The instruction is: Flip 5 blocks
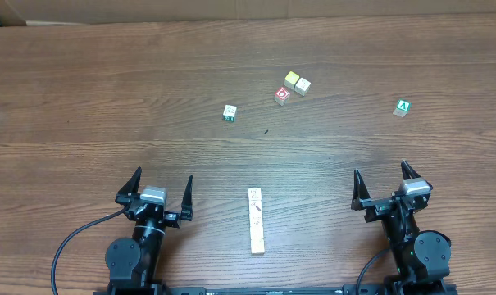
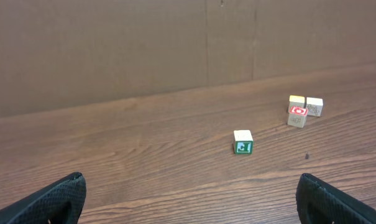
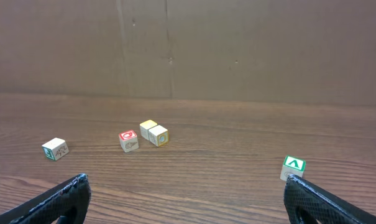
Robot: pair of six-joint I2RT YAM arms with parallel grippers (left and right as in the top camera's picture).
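Note:
The blocks (image 1: 257, 220) are several pale wooden cubes with faint red marks. They lie end to end in a straight row near the table's front edge, seen only in the overhead view. My left gripper (image 1: 163, 176) stands open to the left of the row and touches nothing. To the row's right, my right gripper (image 1: 379, 169) is open as well. The left wrist view has wide-apart fingertips (image 2: 68, 190) over bare wood, and so does the right wrist view (image 3: 76, 190). Neither wrist view shows the row.
Farther back lie a cube with a green mark (image 1: 229, 113), a red-framed cube (image 1: 282, 95), a yellow-topped cube (image 1: 291, 79) touching a cream cube (image 1: 302, 85), and at the right a green "A" cube (image 1: 403, 108). A brown wall (image 2: 175, 43) stands behind the table.

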